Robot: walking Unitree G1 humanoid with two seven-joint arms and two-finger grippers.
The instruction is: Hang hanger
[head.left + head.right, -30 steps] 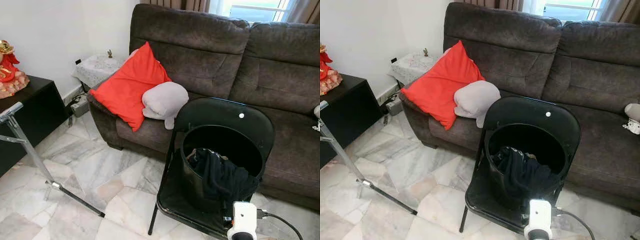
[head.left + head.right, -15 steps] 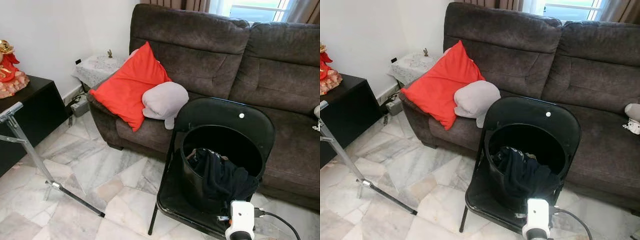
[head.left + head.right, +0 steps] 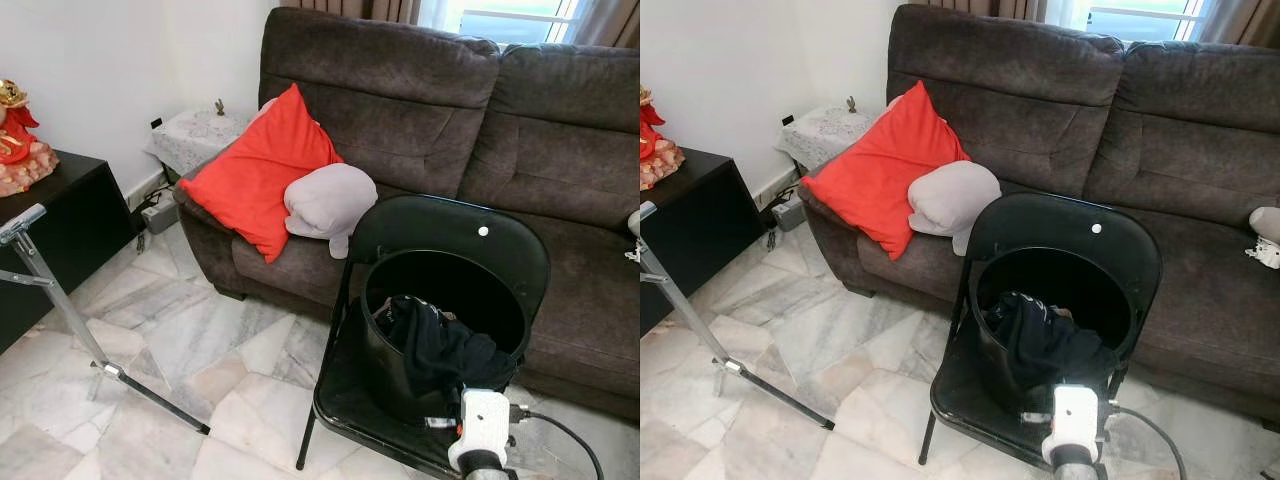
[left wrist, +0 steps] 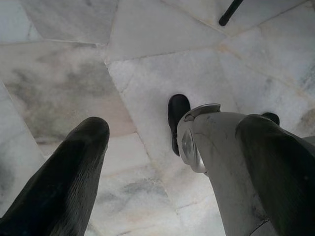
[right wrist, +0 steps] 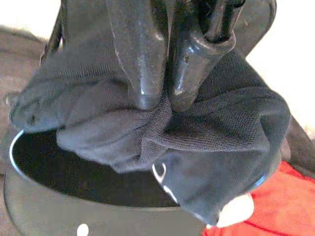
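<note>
My right wrist has pushed forward toward the black round plastic bin point(image 3: 440, 340) on the black folding chair point(image 3: 450, 250). The jaws of the right gripper point(image 5: 160, 101) are pinched closed on the dark knit garment point(image 5: 197, 132) at the bin's rim. No hanger visible; hanging's all ahead. The left gripper point(image 4: 147, 162) idles open over marble floor point(image 4: 69, 83).

A black garment point(image 3: 440, 350) lies bunched in a round black bucket point(image 3: 395, 385) that stands on the seat of a black folding chair point(image 3: 450, 235). Part of the knit cloth spills over the bucket's near rim. In the right wrist view the right hand point(image 5: 157, 101) pinches a fold of it between its 2 fingertips, above the bucket's opening.
</note>
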